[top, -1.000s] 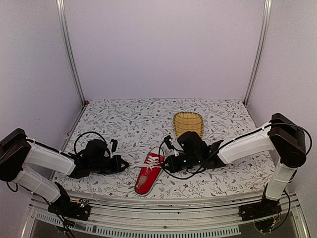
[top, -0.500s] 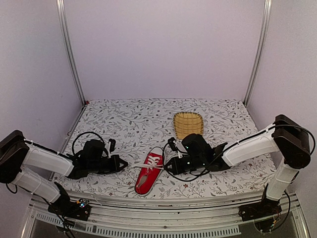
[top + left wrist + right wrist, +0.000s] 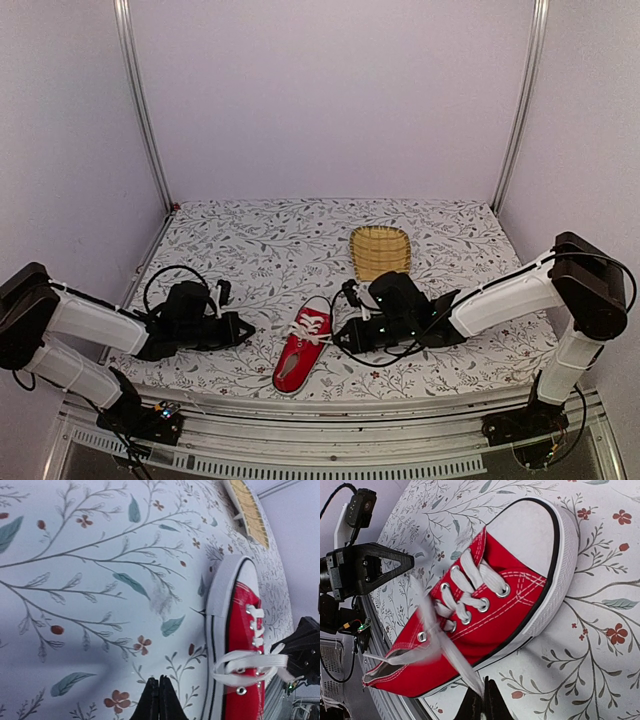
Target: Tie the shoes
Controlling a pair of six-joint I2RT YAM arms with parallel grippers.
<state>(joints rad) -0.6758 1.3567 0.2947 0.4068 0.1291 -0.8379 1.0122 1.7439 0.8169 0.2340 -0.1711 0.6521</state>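
Both arms have eased outward; right fingers (image 3: pixel 492 707) pinch a lace (image 3: pixel 462 670) of the sneaker (image 3: pixel 298 355), left fingers (image 3: pixel 151 704) press together, seemingly empty; pull level, slowly.

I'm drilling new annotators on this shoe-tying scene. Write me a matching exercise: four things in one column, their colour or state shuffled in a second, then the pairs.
1. sneaker
2. basket
3. left gripper
4. right gripper

A. shut on a white lace
B. yellow, empty
C. red with a white toe cap
D. shut, holding nothing

Pairs: 1-C, 2-B, 3-D, 4-A
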